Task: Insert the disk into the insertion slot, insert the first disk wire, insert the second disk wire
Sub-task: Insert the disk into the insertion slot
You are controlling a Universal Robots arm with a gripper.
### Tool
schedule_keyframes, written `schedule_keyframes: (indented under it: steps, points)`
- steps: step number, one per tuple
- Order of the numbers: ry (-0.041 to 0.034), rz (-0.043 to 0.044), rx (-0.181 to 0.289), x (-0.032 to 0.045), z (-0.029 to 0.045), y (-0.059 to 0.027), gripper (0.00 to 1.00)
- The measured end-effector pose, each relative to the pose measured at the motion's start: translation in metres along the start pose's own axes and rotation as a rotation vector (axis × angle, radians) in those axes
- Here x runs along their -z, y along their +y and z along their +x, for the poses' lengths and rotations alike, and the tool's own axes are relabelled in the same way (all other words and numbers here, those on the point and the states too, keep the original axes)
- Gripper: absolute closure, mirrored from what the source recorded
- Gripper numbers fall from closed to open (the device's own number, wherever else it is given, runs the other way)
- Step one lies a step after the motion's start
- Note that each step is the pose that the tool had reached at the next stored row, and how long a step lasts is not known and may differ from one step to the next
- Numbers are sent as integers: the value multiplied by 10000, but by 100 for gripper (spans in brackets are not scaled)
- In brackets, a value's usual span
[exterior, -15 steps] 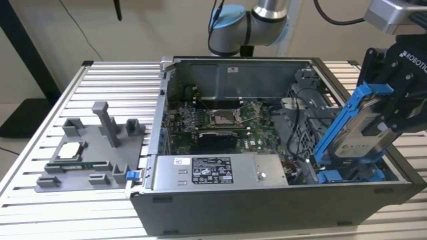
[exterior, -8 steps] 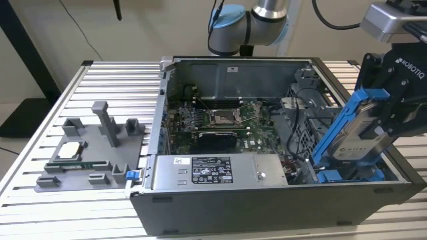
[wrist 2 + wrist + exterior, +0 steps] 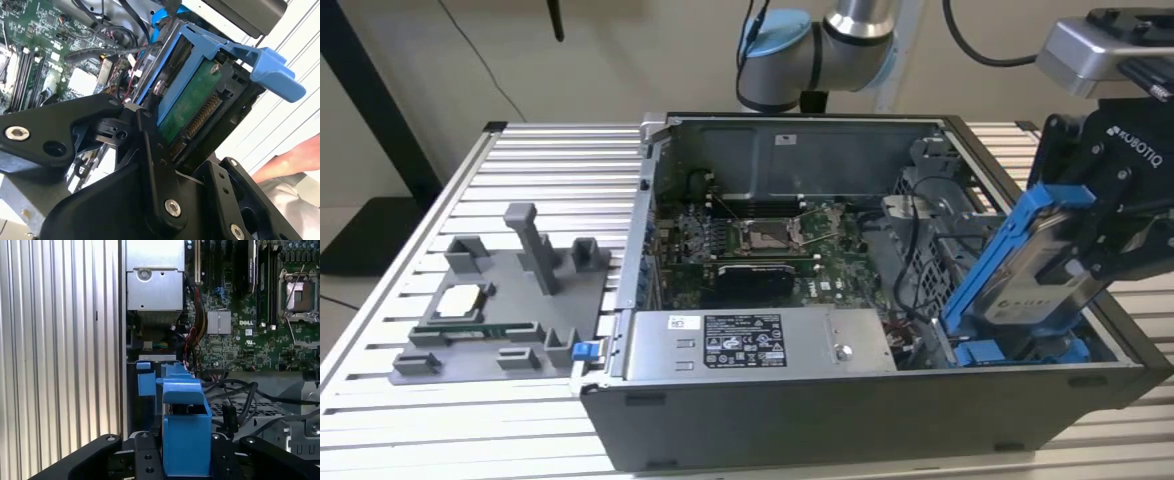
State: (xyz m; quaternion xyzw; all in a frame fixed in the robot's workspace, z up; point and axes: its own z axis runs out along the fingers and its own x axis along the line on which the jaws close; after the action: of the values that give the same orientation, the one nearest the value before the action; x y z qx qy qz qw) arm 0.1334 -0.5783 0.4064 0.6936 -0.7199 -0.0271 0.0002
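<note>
I am on the first step, getting the disk [image 3: 1047, 268] into the insertion slot [image 3: 1014, 352]. My claw [image 3: 1091, 262] is clamped on the disk by the sides of its blue carrier frame, and in the second wrist view the green circuit board and connector edge of the disk [image 3: 192, 105] sit between my black fingers [image 3: 150, 145]. The disk stands tilted inside the open computer case [image 3: 854, 410], at the exterior view's right, its lower end just above the blue fittings of the slot in the case's near corner. I cannot tell whether it touches them. In the first wrist view the carrier [image 3: 182, 432] lines up close to those fittings [image 3: 146, 382]. I judge that seating it calls for squaring the tilt to the bay and a straight, gentle push. The loose black cables [image 3: 914, 250] lie beside the bay, so neither wire looks plugged in yet
</note>
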Motion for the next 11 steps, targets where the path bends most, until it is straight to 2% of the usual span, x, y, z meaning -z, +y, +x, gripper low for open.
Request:
schedule_keyframes:
  steps: [11]
  points:
    - [-5, 6, -151, -80, 0, -3, 100]
